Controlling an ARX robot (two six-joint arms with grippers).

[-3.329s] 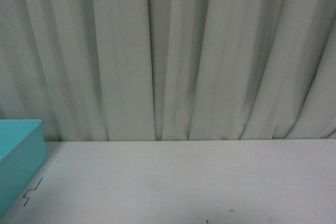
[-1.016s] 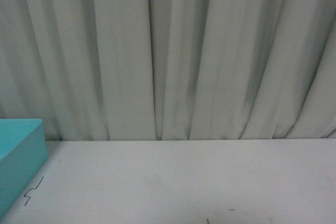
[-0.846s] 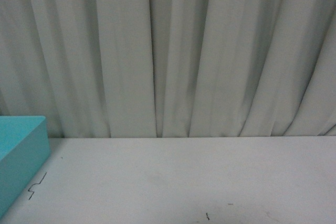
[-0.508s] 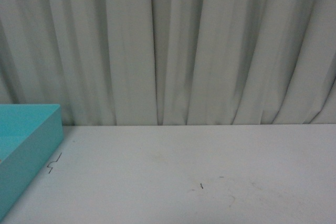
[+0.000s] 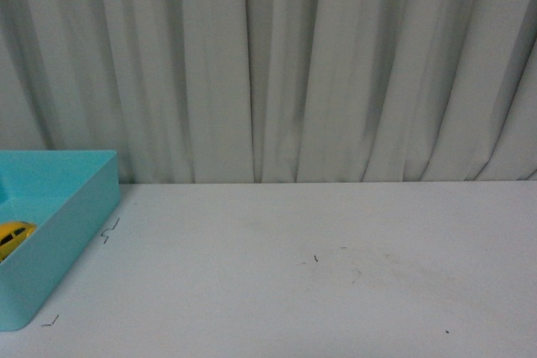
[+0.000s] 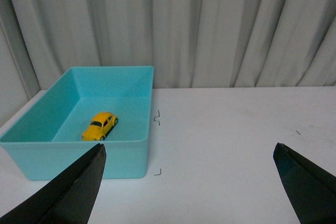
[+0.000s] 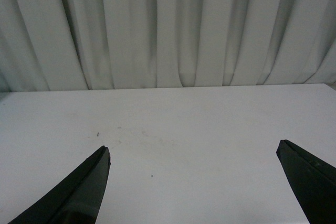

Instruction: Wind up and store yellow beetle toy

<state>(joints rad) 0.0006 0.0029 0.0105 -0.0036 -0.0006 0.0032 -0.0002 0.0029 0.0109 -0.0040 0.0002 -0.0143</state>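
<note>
The yellow beetle toy point(image 6: 100, 125) stands on its wheels inside the turquoise box point(image 6: 131, 153), near the box's middle. In the front view only a sliver of the toy point(image 5: 15, 235) shows inside the box point(image 5: 80, 220) at the far left. My left gripper point(image 6: 189, 150) is open and empty, held back from the box, its black fingertips point(image 6: 86, 174) wide apart over the white table. My right gripper point(image 7: 193, 153) is open and empty over bare table, far from the box. Neither arm shows in the front view.
The white table point(image 5: 319, 274) carries small black corner marks point(image 6: 157, 118) beside the box and a few specks point(image 5: 315, 258). A pleated grey-white curtain point(image 5: 294, 64) hangs right behind the table's far edge.
The front view has tilted down and shifted left: the table edge sits higher, more of the turquoise box shows, and the yellow toy has come into sight inside it.
</note>
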